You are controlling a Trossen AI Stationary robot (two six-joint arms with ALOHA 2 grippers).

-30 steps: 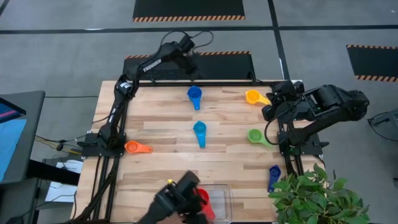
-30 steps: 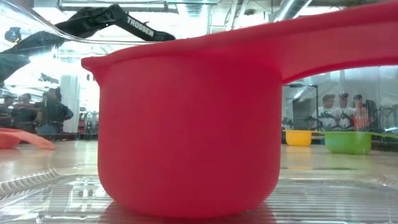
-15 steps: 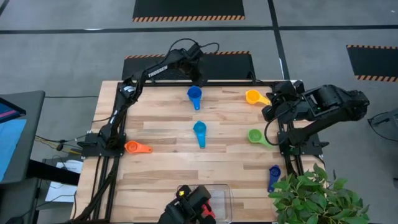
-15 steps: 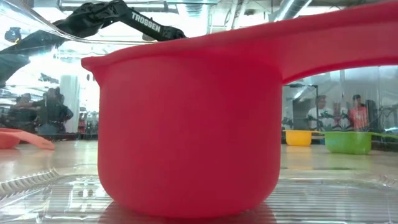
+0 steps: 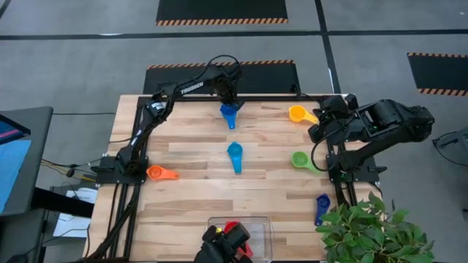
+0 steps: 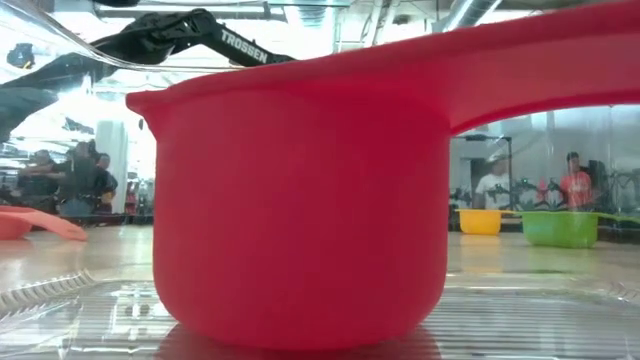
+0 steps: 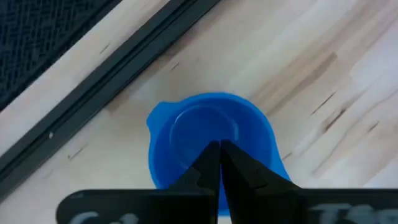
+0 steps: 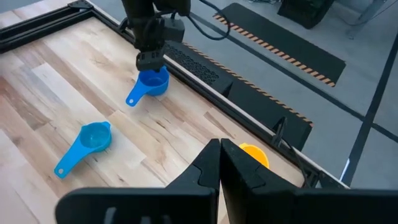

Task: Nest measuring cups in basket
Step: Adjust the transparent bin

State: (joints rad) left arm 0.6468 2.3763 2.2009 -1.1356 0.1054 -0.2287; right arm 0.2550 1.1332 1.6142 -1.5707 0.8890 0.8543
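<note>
The left gripper (image 5: 229, 97) hangs directly over a light blue measuring cup (image 5: 229, 114) at the far edge of the table (image 5: 190, 190), beside the black rail. In the left wrist view its 2 dark fingers (image 7: 217, 168) are pressed together tip to tip, with nothing between them, and the cup's bowl (image 7: 208, 134) lies straight below those tips. From the right wrist view that gripper (image 8: 149, 62) stands just at the cup's (image 8: 152, 83) rim; whether it touches cannot be told.

The right gripper (image 5: 316, 131) waits at the table's right edge between the yellow cup (image 5: 296, 113) and the green cup (image 5: 300, 158). Its fingers (image 8: 219, 163) are clenched together on nothing.

Nearer the middle of the table lies a second light blue cup (image 5: 235, 153), handle pointing toward the near edge. The orange cup (image 5: 157, 173) lies near the left edge, and the dark blue cup (image 5: 322, 204) near the right, close to a green plant (image 5: 369, 230).

The clear basket (image 5: 259, 230) sits at the near edge, well apart from both grippers. The red cup (image 6: 300, 210) stands upright inside it, on the ribbed floor, filling the low view. People stand in the room beyond.
</note>
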